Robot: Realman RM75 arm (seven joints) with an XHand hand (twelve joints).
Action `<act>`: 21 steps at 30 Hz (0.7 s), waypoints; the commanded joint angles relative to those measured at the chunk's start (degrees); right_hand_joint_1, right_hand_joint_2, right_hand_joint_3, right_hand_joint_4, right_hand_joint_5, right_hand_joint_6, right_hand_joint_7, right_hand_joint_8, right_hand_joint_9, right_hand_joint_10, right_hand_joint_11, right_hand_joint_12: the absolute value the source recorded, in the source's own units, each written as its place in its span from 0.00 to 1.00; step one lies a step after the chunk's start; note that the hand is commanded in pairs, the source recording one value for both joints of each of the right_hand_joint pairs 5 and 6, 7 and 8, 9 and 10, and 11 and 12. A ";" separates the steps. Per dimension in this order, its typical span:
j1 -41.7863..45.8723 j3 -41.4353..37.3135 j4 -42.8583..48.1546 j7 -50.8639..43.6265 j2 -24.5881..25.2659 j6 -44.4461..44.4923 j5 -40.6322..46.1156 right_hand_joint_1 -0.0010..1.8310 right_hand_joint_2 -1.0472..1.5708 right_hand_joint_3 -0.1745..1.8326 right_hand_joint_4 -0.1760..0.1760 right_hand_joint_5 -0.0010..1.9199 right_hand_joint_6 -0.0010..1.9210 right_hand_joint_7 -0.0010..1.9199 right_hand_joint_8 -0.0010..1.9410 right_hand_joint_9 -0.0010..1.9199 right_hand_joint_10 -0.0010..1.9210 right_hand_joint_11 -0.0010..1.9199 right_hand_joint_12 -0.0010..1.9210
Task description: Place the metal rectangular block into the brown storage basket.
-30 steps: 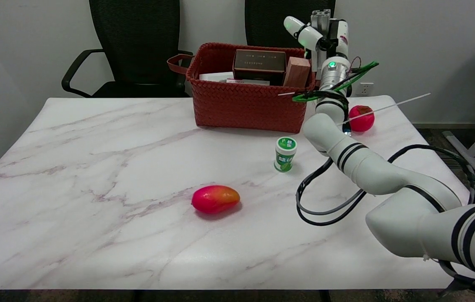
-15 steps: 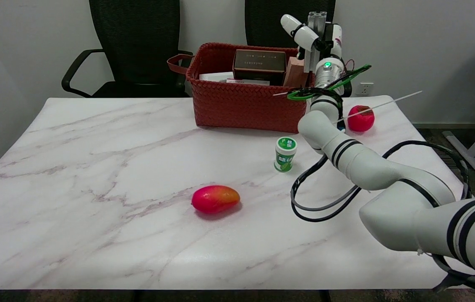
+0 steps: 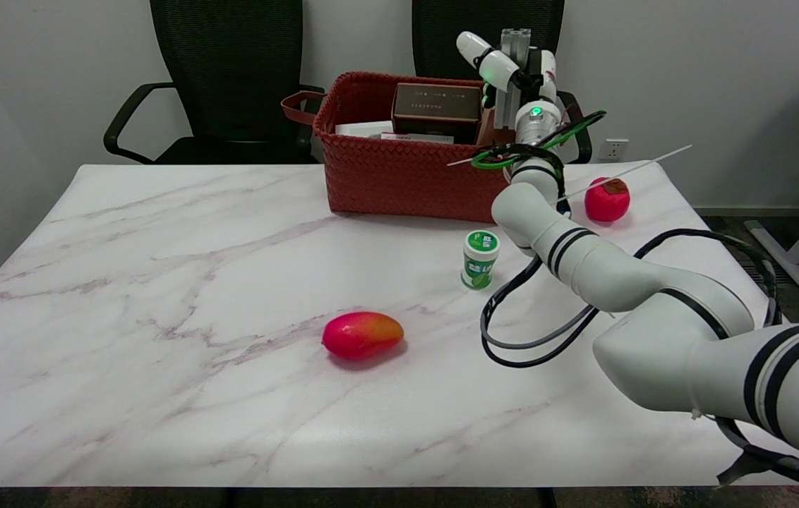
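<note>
My right hand (image 3: 518,74) is raised at the far side of the table, over the right end of the brown storage basket (image 3: 406,180). It grips the metal rectangular block (image 3: 515,39), a grey ribbed bar standing roughly upright, whose top end sticks out above the fingers. The lower part of the block shows below the fingers, left of the wrist. The block hangs above the basket's rim, clear of it. Inside the basket are a dark box (image 3: 436,109), a wooden block (image 3: 487,132) partly hidden by my wrist, and flat white items (image 3: 364,129).
A green-and-white canister (image 3: 480,259) stands in front of the basket's right corner, close to my forearm. A red fruit (image 3: 607,200) lies at the far right and a mango (image 3: 362,334) near the table's middle. Black chairs stand behind the table.
My right hand has carried the metal block leftward, from beside the basket's right end to above it. The objects on the table have not moved.
</note>
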State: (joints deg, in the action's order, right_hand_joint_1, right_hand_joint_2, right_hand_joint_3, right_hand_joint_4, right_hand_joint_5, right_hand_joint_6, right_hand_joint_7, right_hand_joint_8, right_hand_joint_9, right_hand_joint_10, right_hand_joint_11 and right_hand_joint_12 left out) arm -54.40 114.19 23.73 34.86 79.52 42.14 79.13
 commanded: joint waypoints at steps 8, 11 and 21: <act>-0.18 0.47 -4.90 3.69 0.73 -2.07 0.20 0.40 0.73 0.09 0.50 0.76 0.76 0.86 0.85 0.81 0.81 0.83 0.83; -0.02 0.47 -4.89 3.69 0.65 -2.07 0.20 0.40 0.73 0.09 0.50 0.76 0.76 0.86 0.85 0.81 0.81 0.83 0.83; 0.42 0.47 -4.34 3.69 0.21 -2.07 -0.36 0.40 0.66 0.12 0.50 0.55 0.55 0.76 0.76 0.66 0.66 0.64 0.64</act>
State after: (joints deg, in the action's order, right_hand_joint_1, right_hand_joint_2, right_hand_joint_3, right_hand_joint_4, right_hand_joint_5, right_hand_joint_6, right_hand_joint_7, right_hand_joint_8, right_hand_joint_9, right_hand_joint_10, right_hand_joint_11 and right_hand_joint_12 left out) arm -54.66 114.56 19.76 37.58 80.10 40.42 79.28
